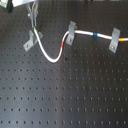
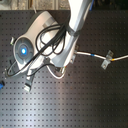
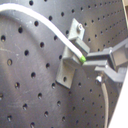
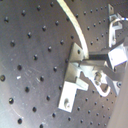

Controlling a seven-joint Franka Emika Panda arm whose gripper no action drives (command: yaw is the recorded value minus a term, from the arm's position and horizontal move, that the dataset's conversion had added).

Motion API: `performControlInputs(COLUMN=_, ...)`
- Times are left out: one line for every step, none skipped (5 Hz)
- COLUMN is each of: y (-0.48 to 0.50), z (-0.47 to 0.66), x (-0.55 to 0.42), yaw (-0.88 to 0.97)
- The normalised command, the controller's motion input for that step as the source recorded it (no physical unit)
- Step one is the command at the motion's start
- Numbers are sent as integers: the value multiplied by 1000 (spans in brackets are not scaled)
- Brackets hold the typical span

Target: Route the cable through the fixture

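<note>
The gripper [image 3: 92, 61] pinches the cable [image 3: 60, 30] between its dark fingers [image 3: 102, 56]; in the first wrist view the grip closes just behind a short green band [image 3: 81, 58] on the cord, right against the fixture [image 3: 70, 55]. The fixture is a small grey metal clip standing on the black perforated table [image 3: 30, 75], and the white cord runs from the fingers across the clip's upper part and curves away over the table. In the second wrist view the same clip [image 4: 75, 75] sits just beside the fingers [image 4: 97, 61], with the cord [image 4: 75, 25] passing close by its top; whether the cord lies inside the clip's slot cannot be told.

In the first exterior view the gripper [image 1: 33, 17] hangs over the leftmost clip [image 1: 31, 40] of three. The cable [image 1: 50, 54] drops from there, loops low across the table, rises past a red band [image 1: 62, 45] to the middle clip [image 1: 71, 32], then runs past a blue band [image 1: 95, 34] to the third clip [image 1: 114, 40] at the first exterior view's right.

In the second exterior view the robot arm [image 2: 75, 25] hides the gripper and part of the cable.
</note>
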Motion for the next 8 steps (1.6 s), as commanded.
performControlInputs(y=0, z=41, x=0, yaw=0)
performControlInputs(y=12, z=0, x=-5, yaw=0)
performControlInputs(y=66, z=233, x=-38, yaw=0)
performControlInputs(y=137, z=231, x=-80, yaw=0)
performControlInputs(y=214, z=182, x=-100, yaw=74)
performControlInputs(y=308, z=98, x=-123, yaw=194)
performControlInputs(y=140, z=315, x=-35, yaw=0)
performControlInputs(y=-2, z=142, x=-7, yaw=-26)
